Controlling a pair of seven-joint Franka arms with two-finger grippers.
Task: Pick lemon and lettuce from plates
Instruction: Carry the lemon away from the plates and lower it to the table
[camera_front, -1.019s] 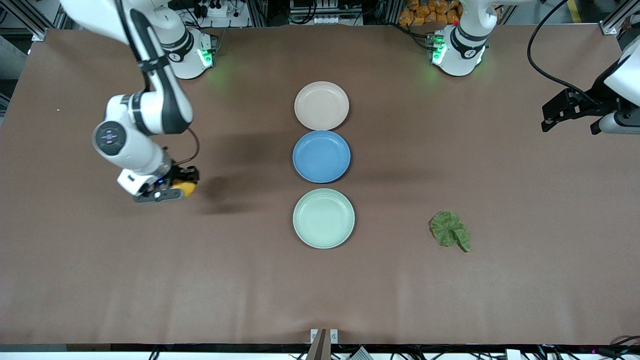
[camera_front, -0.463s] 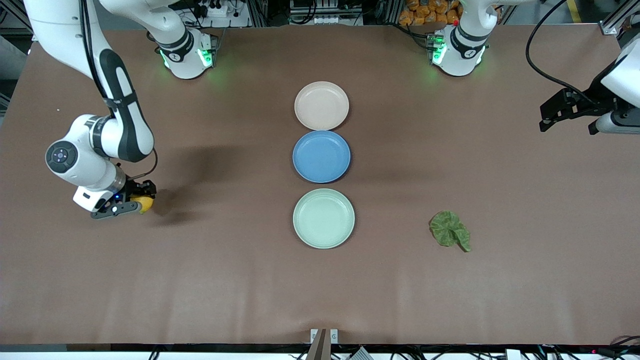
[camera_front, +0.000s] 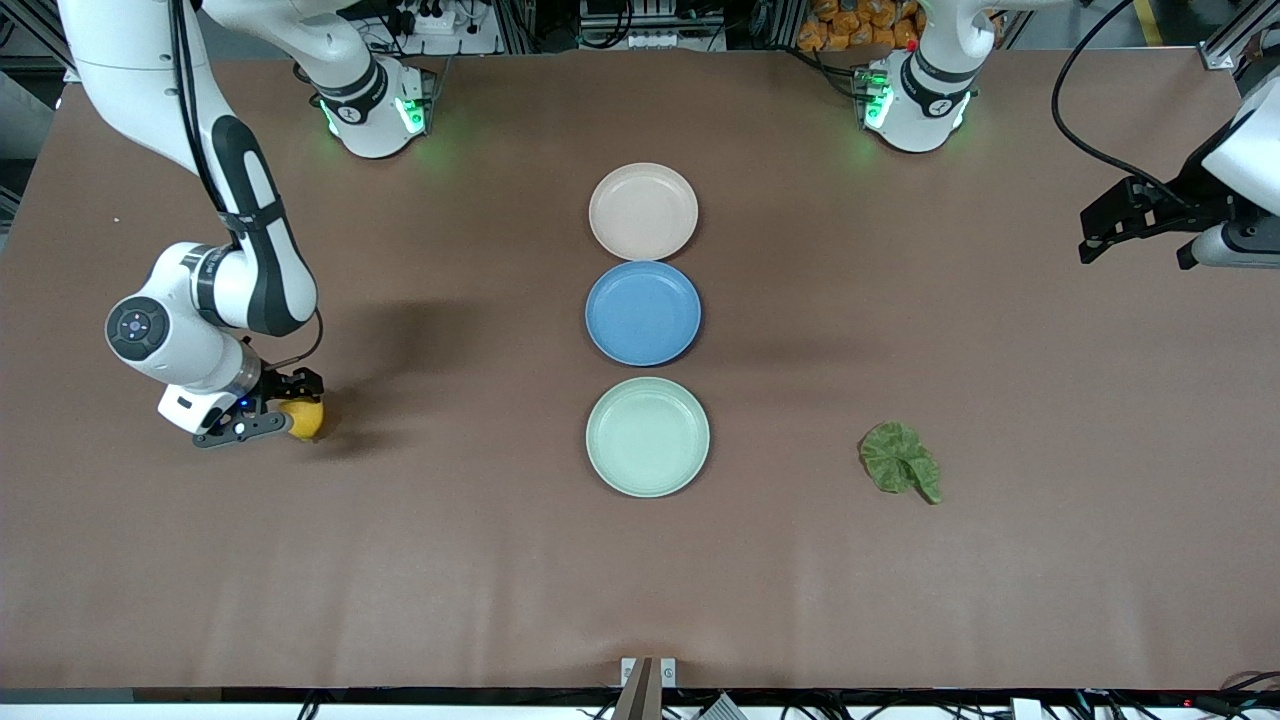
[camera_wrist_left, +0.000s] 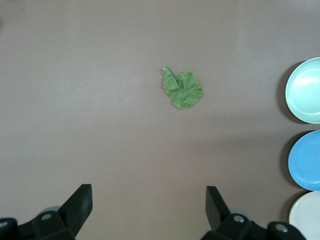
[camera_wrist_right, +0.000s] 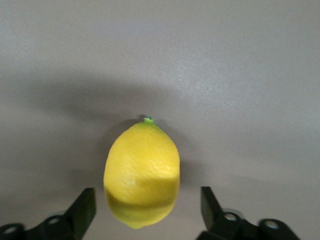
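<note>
Lemon (camera_wrist_right: 142, 175) lies on worktop (camera_front: 480, 580) between right gripper's (camera_front: 262, 420) parted fingers (camera_wrist_right: 80, 210), released. Lettuce (camera_front: 900, 470) off plates too; left gripper (camera_front: 1135, 225) waits, fingers apart.

I see three plates in a row down the middle of the table (camera_front: 1000, 600): the beige plate (camera_front: 643, 211) closest to the robots' bases, the blue plate (camera_front: 643, 313) next, the mint plate (camera_front: 647, 436) nearest my front camera. The lettuce (camera_front: 900, 461) lies on the table toward the left arm's end, beside the mint plate but well apart. The lemon (camera_front: 303, 419) sits on the table toward the right arm's end, well apart from the plates
</note>
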